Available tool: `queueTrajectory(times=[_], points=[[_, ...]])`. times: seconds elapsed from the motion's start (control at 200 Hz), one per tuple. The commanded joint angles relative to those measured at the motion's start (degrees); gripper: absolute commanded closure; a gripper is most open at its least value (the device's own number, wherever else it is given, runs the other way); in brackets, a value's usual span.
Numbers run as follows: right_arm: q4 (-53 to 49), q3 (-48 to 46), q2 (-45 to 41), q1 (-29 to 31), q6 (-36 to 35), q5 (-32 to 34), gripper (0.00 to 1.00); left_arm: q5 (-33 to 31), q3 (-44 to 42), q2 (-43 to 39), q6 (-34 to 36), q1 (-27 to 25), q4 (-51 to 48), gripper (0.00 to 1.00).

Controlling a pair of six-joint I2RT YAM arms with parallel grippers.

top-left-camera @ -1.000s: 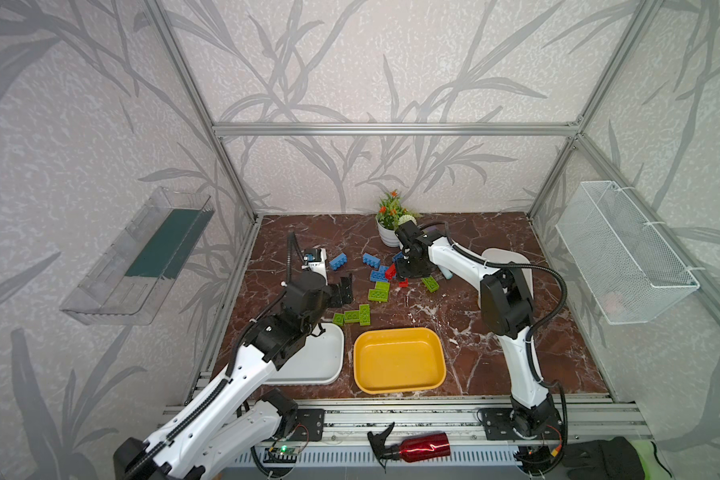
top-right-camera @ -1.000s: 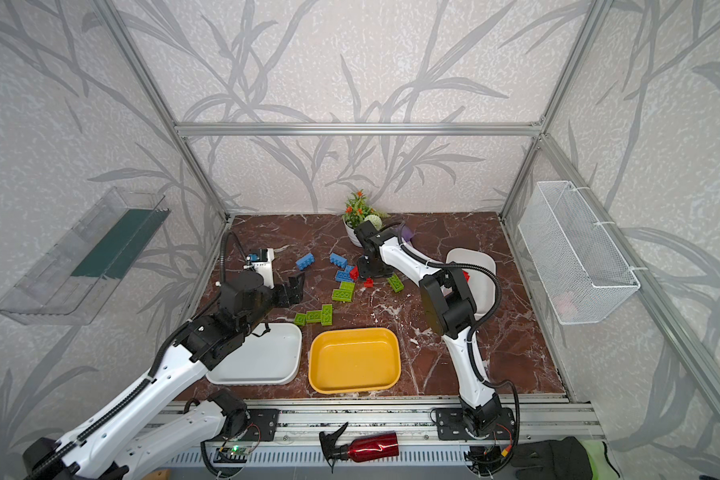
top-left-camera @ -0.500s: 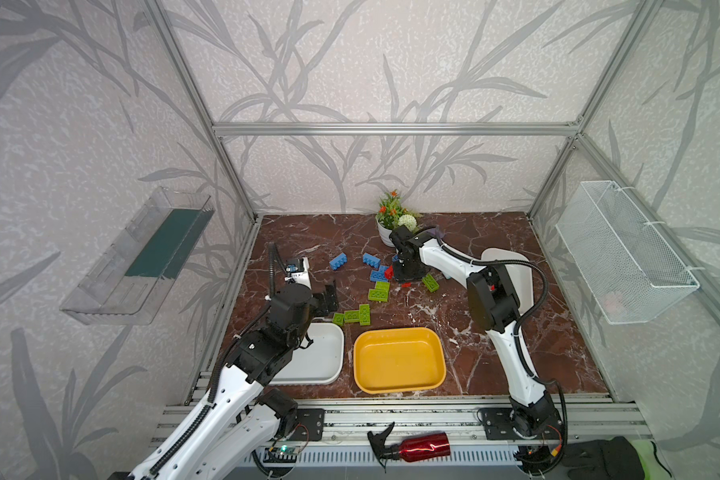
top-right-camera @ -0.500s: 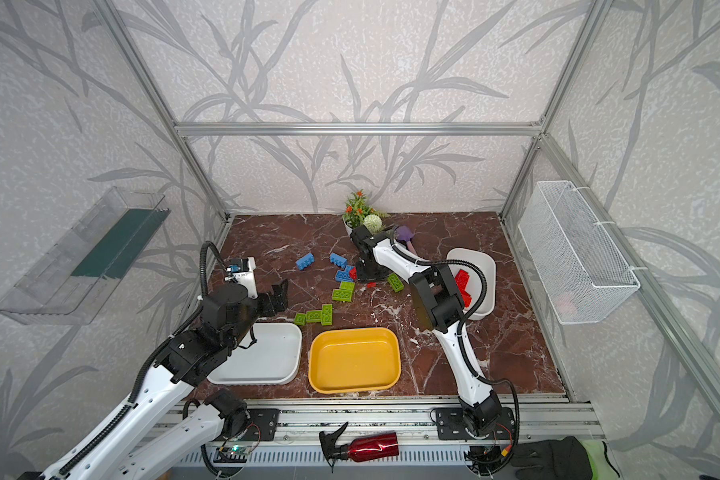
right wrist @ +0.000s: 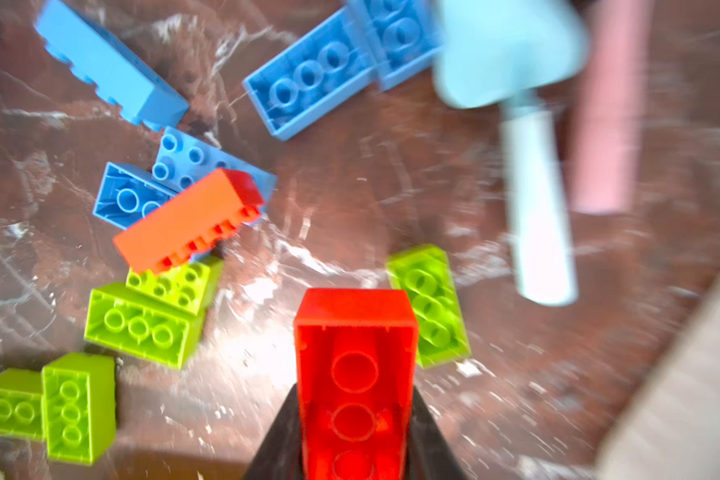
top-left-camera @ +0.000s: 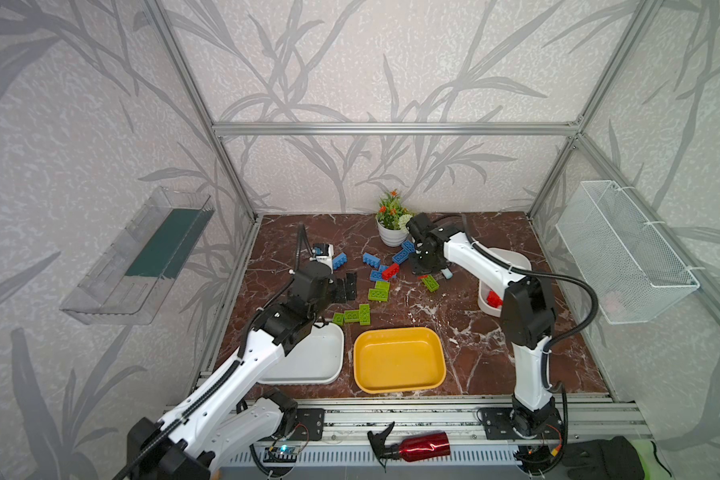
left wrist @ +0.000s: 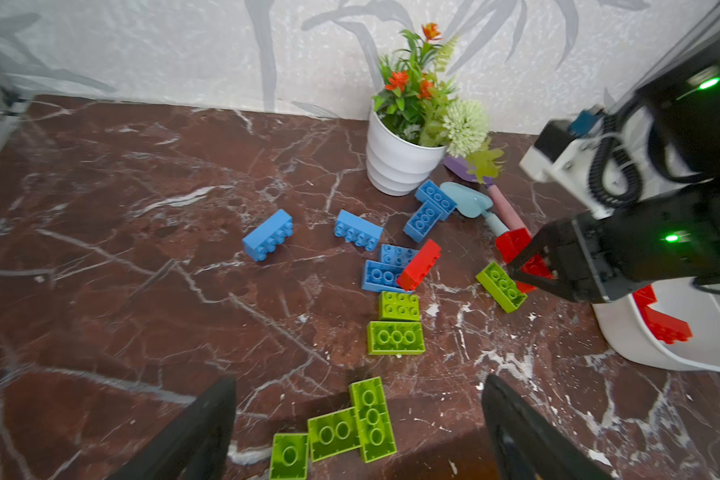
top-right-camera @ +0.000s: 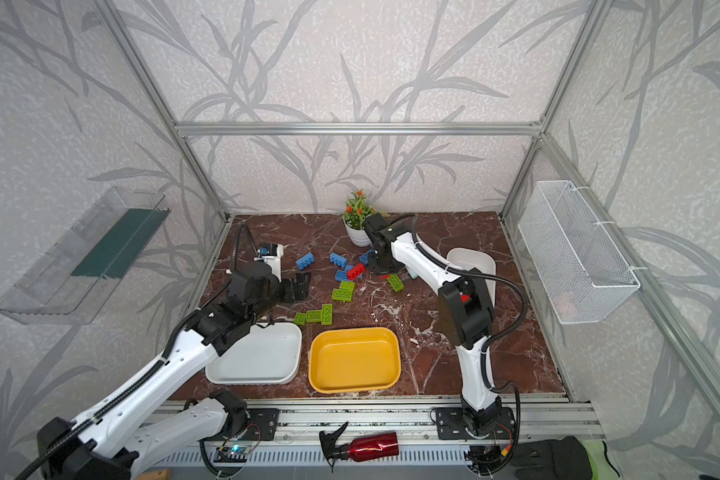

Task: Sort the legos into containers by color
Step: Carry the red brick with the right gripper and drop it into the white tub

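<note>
One red lego (right wrist: 354, 332) inside right tool (right wrist: 354, 399)

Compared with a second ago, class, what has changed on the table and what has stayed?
The right end effector has closed on a red brick. The left end effector stays open near the green bricks. The other bricks and the yellow tub lie as before.

Marble tabletop (top-left-camera: 474, 332), loose blue, green, red legos (top-left-camera: 378, 294), yellow tub (top-left-camera: 400, 359), two white tubs (top-left-camera: 321, 357), flower pot (top-left-camera: 391, 237), shovels (left wrist: 466, 201).
</note>
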Motion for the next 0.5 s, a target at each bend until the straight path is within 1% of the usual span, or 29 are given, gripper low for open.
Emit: queueTrajectory(times=[0.0, 0.06, 0.165, 0.28, 0.37, 0.495], points=[[-1.0, -6.5, -6.6, -5.2, -0.9, 2.8, 0.77, 7.7, 4.0, 5.3, 0.1, -0.4, 5.1, 0.09], [0.0, -10.2, -9.5, -8.7, -0.9, 2.8, 0.77, 9.1, 5.3, 8.3, -0.3, -1.0, 7.1, 0.09], [1.8, -15.3, -13.1, -14.7, -0.8, 2.8, 0.77, 9.5, 8.8, 13.1, 0.0, -2.9, 8.6, 0.09], [3.4, -18.9, -14.2, -20.8, -1.1, 2.2, 0.77, 9.8, 13.0, 18.1, 0.1, -4.8, 9.1, 0.09], [4.3, -19.9, -13.4, -23.4, -2.0, 3.5, 0.76, 10.2, 15.9, 21.4, -0.3, -6.0, 9.3, 0.09], [5.0, -19.4, -10.8, -25.4, -2.6, 5.2, 0.76, 10.5, 18.6, 24.3, -0.7, -7.2, 8.8, 0.09]])
